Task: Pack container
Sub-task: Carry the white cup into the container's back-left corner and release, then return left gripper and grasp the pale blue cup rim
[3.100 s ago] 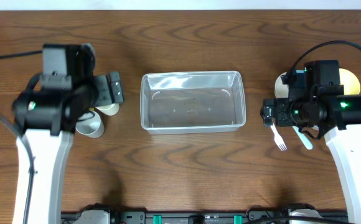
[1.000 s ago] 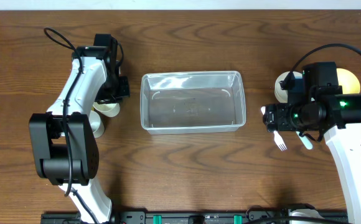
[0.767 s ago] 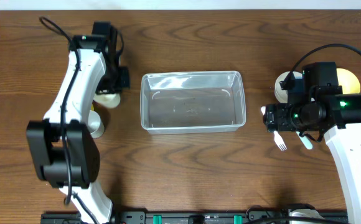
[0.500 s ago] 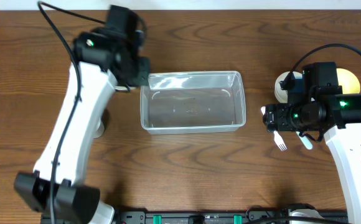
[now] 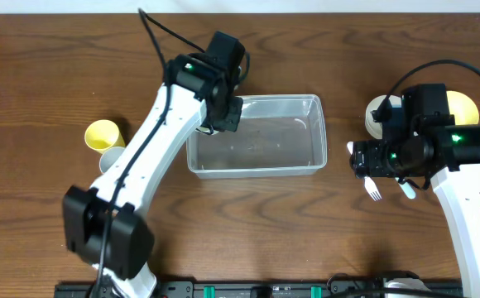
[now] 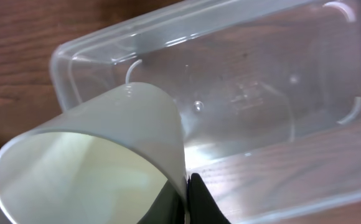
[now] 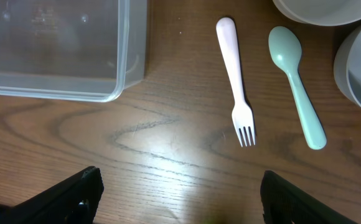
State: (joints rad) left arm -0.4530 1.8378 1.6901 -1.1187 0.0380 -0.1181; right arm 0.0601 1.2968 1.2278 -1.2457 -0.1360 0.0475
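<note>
- At the far left of the bench (image 5: 25,66), a yellow cup (image 5: 101,134) stands well apart from the container.
- The left hand (image 5: 226,113) is clenched on a white cup (image 6: 106,155), pinching its rim. The cup hangs tilted, its mouth toward the wrist camera, above the container's left end.
- The container (image 5: 273,141) sits mid-bench, open, with nothing in it that I can see.
- Step in hand, as I judge it: the first cup is going in. The next move calls for lowering the cup inside the left wall until it rests on the floor, close to the corner to save room, and only then letting go.
- The right hand (image 7: 180,180) is released, its fingers spread wide. It hovers over bare bench just right of the container and grasps nothing.
- A fork (image 7: 235,87) and a spoon (image 7: 295,87) lie side by side, not touching, beyond that hand.
- A white bowl (image 5: 377,116) and a yellow bowl (image 5: 465,106) sit at the far right.
- The fork looks the nearest pick for the right hand. It is thin and flat, so it likely needs a low pinch across the handle.
</note>
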